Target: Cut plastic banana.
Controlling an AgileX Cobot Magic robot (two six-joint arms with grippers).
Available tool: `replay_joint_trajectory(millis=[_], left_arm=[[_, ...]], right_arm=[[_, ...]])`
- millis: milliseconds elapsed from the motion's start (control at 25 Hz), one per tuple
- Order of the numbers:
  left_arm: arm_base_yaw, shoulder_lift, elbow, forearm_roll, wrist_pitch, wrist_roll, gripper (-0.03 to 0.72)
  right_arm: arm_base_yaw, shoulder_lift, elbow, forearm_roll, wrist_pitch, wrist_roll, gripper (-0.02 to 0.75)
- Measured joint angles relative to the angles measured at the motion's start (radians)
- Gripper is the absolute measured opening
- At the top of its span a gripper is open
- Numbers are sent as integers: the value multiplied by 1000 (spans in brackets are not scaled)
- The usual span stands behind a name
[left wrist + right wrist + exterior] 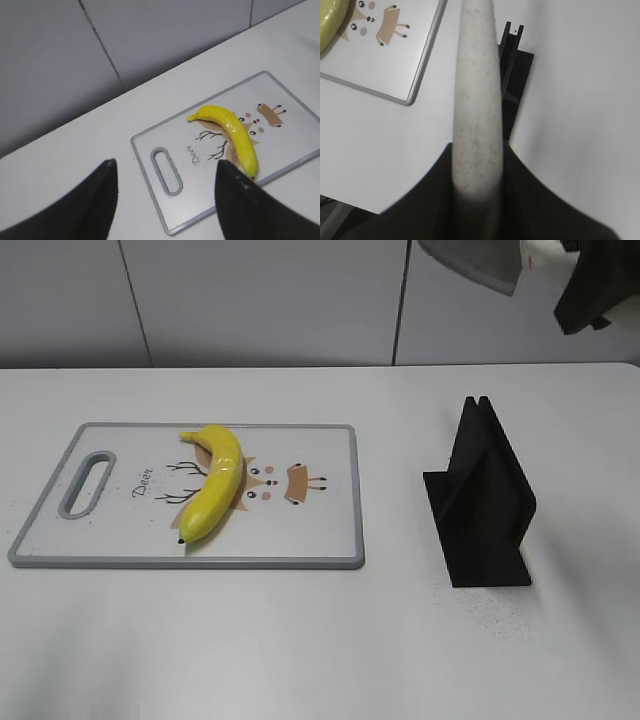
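Nearest, on the white counter (300,640), a black slotted stand (482,500); left of it, a white cutting board (300,530) with the plastic banana (212,483) lying across its deer print. Left hand (165,205) spread, hovering apart from the banana. Farthest and high, right hand (475,200) pinching a pale knife handle (475,100), grey blade (470,265) well apart from the banana.

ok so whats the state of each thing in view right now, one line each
plastic banana: whole, uncut, lying on the board
cutting board: flat on the table
knife: lifted clear of the stand, held in the right gripper
knife stand: upright, empty
left gripper: open, holding nothing
right gripper: shut on the knife handle
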Motion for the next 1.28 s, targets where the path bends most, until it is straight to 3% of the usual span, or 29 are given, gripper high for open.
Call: replay_joint_trajectory(millis=[240,400,600,920,1280], left_arm=[[-81,244,-173,-4,19,182,592],[-94,390,-301,-75,85,377,592],[-96,539,-426,-118,140,528,591],[-96,676,-448,-123,100,692,591],[-96,765,-449,-154,126,849,591]], right_arm=[[0,79,-48,48,1,-120,182],[0,163,-108,120,0,-218,182],[14,283,-182,183,-1,-322,182],[133,441,-279,182,-3,-521,182],[176,534,-376,183,-22,-964,182]])
